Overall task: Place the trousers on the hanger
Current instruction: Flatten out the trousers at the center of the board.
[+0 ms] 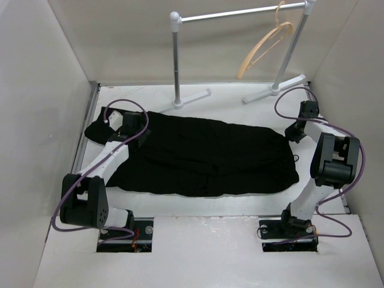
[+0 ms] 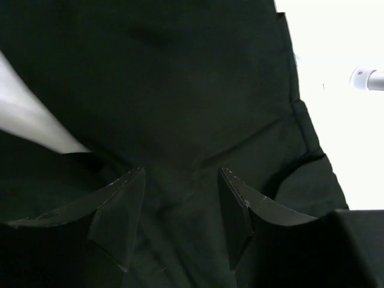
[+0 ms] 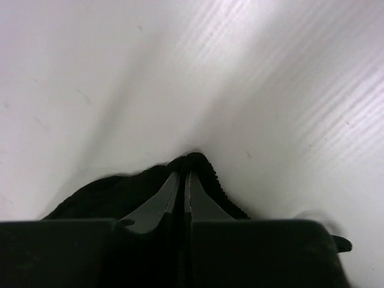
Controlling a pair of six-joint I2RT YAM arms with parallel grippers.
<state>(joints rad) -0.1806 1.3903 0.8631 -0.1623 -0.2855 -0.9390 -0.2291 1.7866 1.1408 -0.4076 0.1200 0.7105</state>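
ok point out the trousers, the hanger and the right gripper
trousers (image 1: 198, 159): top view, middle of the cloth
hanger (image 1: 245, 63): top view, lower curved shoulder
right gripper (image 3: 183, 175): right wrist view, between shut fingertips

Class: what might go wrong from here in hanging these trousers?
The right tool pinches only a thin edge fold of the trousers; it may slip out on lifting.
The left tool stands open over the cloth, so that end would drag.
The hanger hangs tilted on the rail and may swing.
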